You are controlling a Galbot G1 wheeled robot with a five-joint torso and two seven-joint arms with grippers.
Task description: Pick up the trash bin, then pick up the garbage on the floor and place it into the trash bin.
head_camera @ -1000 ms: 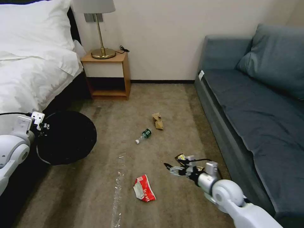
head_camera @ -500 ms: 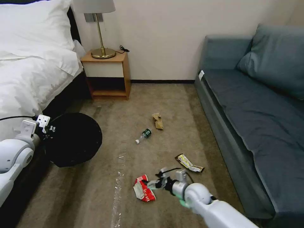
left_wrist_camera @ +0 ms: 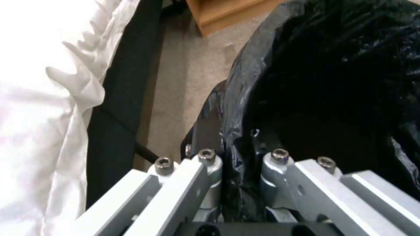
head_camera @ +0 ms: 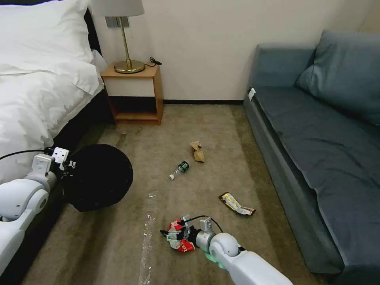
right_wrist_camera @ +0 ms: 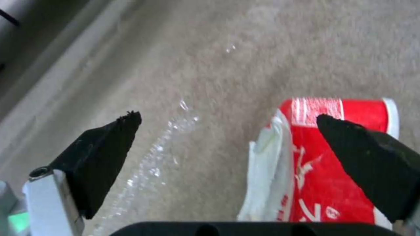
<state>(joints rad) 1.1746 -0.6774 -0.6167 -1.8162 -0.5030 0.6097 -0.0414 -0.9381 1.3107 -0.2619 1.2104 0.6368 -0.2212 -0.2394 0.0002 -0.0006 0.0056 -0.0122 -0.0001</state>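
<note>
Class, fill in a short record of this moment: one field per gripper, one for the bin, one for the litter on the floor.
left gripper: shut on the trash bin rim, beside the bed
right gripper: open, low over the red-and-white wrapper
bin: held off the carpet, black-lined
floor litter: bottle, brown paper, yellow-and-black wrapper

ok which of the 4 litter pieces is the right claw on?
The red-and-white wrapper: the open right claw straddles it. The yellow-and-black wrapper, bottle and brown paper lie farther off.
</note>
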